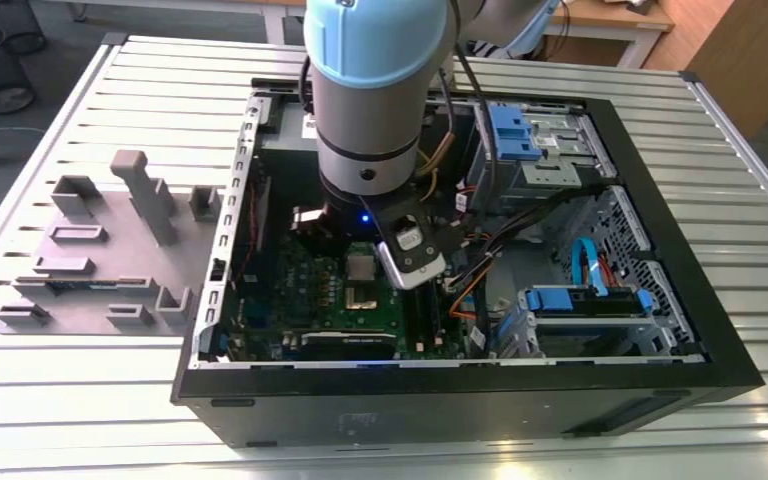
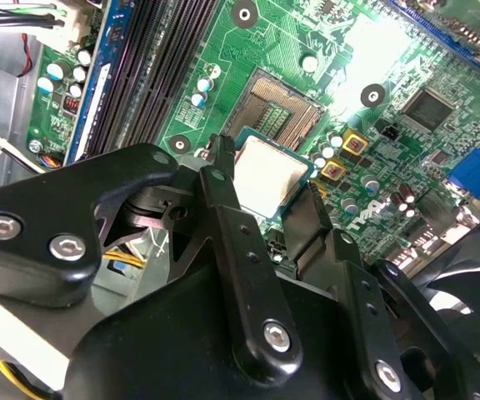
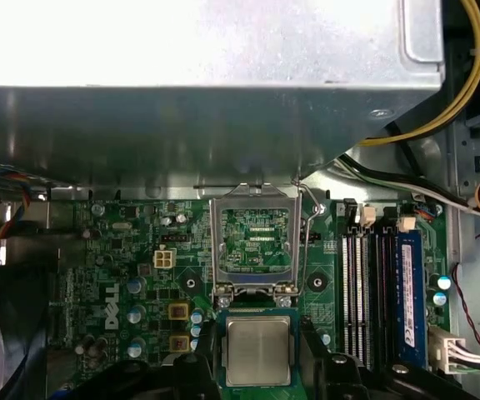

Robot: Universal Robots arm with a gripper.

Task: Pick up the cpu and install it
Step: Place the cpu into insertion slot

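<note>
The cpu [image 2: 267, 173], a small silvery square chip with a thin green edge, is pinched by its edges between the black fingers [image 2: 222, 198] of my gripper [image 2: 269, 185], which is shut on it. It hangs above the green motherboard, just short of the open silvery socket frame [image 2: 280, 107]. In the first wrist view the cpu [image 3: 258, 350] sits next to the socket frame [image 3: 255, 240], whose lever [image 3: 308, 218] is swung aside. In the exterior view the arm reaches down into the open computer case [image 1: 651, 230], with the cpu [image 1: 361, 266] under the wrist.
A grey power-supply box [image 3: 207, 125] overhangs the board close to the socket. Memory slots [image 3: 373, 283] and loose cables [image 3: 440, 117] run beside it. Blue drive cages [image 1: 518, 130] fill the case's far side. Lilac-grey holder blocks [image 1: 104, 250] stand on the slatted table [image 1: 77, 400].
</note>
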